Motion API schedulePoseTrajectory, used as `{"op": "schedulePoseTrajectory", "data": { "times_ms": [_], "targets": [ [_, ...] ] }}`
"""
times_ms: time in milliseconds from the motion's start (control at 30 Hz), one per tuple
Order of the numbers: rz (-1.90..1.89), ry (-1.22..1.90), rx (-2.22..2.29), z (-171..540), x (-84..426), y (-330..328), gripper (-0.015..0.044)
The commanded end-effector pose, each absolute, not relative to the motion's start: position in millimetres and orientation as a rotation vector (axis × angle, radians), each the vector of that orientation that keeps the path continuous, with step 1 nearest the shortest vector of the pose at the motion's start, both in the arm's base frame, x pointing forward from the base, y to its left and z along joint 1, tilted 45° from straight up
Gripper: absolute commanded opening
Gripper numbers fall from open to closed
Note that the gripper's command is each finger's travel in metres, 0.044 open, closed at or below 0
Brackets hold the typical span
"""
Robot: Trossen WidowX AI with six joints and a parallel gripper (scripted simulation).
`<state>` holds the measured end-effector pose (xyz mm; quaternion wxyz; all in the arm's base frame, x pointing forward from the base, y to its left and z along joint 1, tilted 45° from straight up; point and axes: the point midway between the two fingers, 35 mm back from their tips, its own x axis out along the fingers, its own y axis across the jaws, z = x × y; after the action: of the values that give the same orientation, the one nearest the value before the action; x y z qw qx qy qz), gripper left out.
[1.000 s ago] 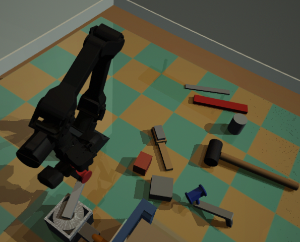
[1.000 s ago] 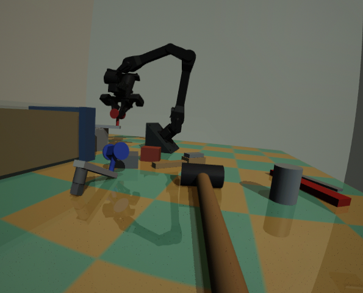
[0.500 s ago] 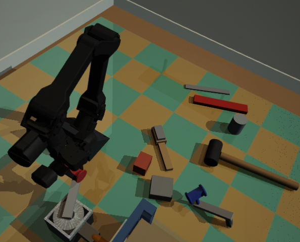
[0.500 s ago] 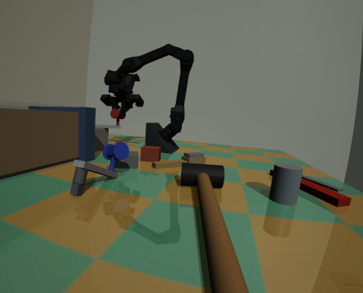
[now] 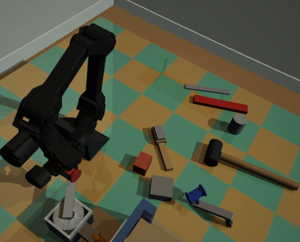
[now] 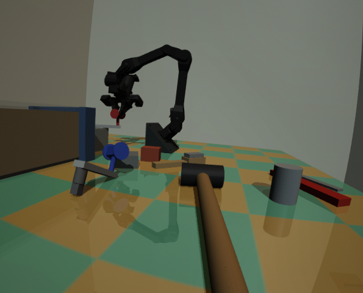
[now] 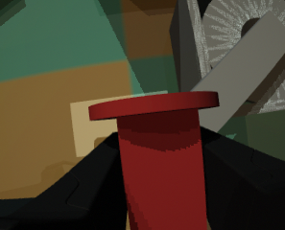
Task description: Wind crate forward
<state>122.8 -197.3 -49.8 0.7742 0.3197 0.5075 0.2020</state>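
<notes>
Toward seven o'clock in the top view, the winch (image 5: 58,230) (image 6: 101,138) (image 7: 182,57) stands on the checkered tabletop (image 5: 123,153) (image 6: 137,265) (image 7: 51,125), its square metal housing framing a ribbed round drum. Over the drum lies the winch handle's flat grey bar (image 5: 69,201) (image 6: 108,126) (image 7: 248,72), outer end toward twelve. The gripper (image 5: 71,173) (image 6: 118,114) (image 7: 154,138) is clamped around the smooth red flanged grip (image 5: 75,175) (image 6: 114,113) (image 7: 162,172) at that end. Between grip and housing the bar spans open air; at the gripper's three o'clock, bare floor pattern separates it from a matte brick-red block (image 5: 142,163) (image 6: 150,153). The black arm (image 5: 58,78) (image 6: 181,82) climbs from its wedge base, bends high at the elbow, then slopes down toward seven, fingers pointing downward.

Toward four from the winch, the blue frame (image 5: 135,219) (image 6: 86,135) has square edges; a flat tan surface (image 5: 150,231) (image 6: 33,141) adjoins it, though I cannot tell whether it belongs to the crate. A second handle (image 5: 214,209) (image 6: 99,169), with a glossy blue spool grip, lies tilted near four o'clock.
</notes>
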Motion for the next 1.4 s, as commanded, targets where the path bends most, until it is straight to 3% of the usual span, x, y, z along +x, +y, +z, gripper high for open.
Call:
{"op": "schedulePoseTrajectory", "data": {
  "times_ms": [0, 500, 1067, 1367],
  "targets": [
    [0.426, 1.126, 0.681, -58.3, 111.4, -204.8, 0.0],
    [0.43, 1.106, 0.702, -58.6, 109.3, -207.5, 0.0],
    [0.429, 1.106, 0.702, -58.7, 109.1, -207.7, 0.044],
    [0.429, 1.104, 0.702, -34.4, 111.1, -233.1, 0.044]
  ]
}}
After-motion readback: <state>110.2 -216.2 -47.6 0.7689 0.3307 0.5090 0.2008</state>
